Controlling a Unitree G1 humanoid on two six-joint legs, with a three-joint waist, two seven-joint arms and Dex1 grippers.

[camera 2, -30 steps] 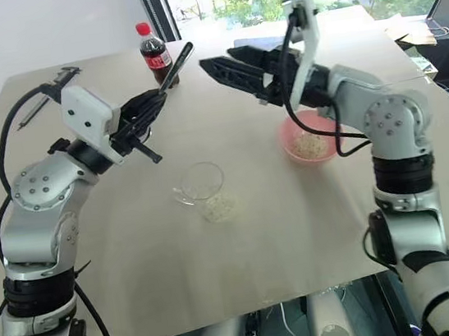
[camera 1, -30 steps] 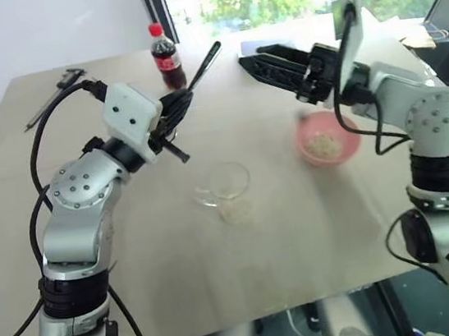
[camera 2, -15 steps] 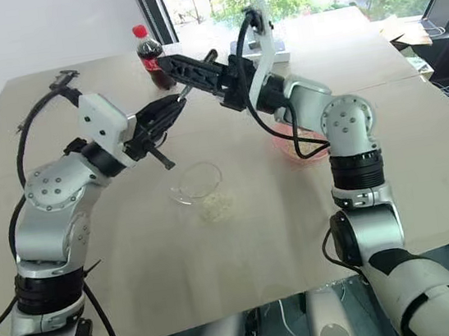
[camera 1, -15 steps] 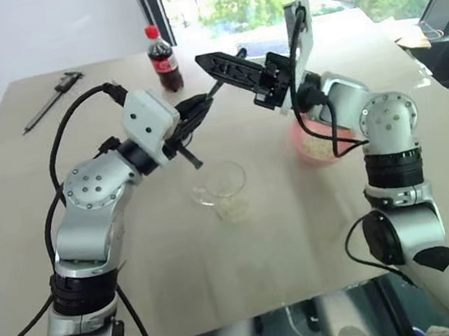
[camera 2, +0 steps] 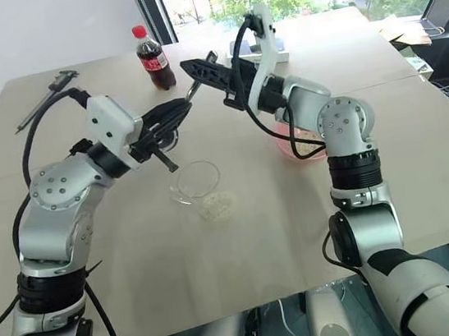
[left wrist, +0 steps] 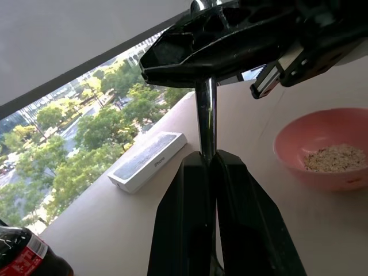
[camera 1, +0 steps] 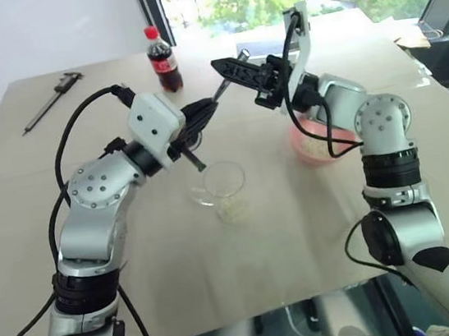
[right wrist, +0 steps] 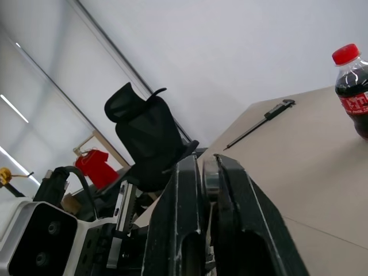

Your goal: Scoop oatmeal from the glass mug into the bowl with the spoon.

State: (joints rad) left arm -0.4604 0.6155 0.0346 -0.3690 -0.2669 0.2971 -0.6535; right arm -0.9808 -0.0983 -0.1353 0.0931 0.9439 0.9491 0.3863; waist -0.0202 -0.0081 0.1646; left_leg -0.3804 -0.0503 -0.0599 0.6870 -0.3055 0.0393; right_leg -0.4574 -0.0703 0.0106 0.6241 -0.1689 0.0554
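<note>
Spoon handoff happening mid-air, upper middle of frame

Both the left gripper (camera 1: 210, 108) and right gripper (camera 1: 224, 68) are clamped on the spoon (left wrist: 206, 110); thin, stiff, slick steel, so pinch mid-handle. Oatmeal (camera 1: 232, 209) inside glass mug (camera 1: 221, 182), bowl (left wrist: 322, 145) right of centre

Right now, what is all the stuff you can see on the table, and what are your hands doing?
glass mug: one, clear, standing near the table's middle.
oatmeal: one small beige heap inside the mug; more in the bowl.
bowl: one, pink, right of the mug.
spoon: one, silver, held up between both grippers.
cola bottle: one, dark with red cap, far side.
caliper: one, dark, far left corner.
box: one, white, far edge by the window.
table: one, beige.
left gripper: shut on the spoon.
right gripper: shut on the spoon.
</note>
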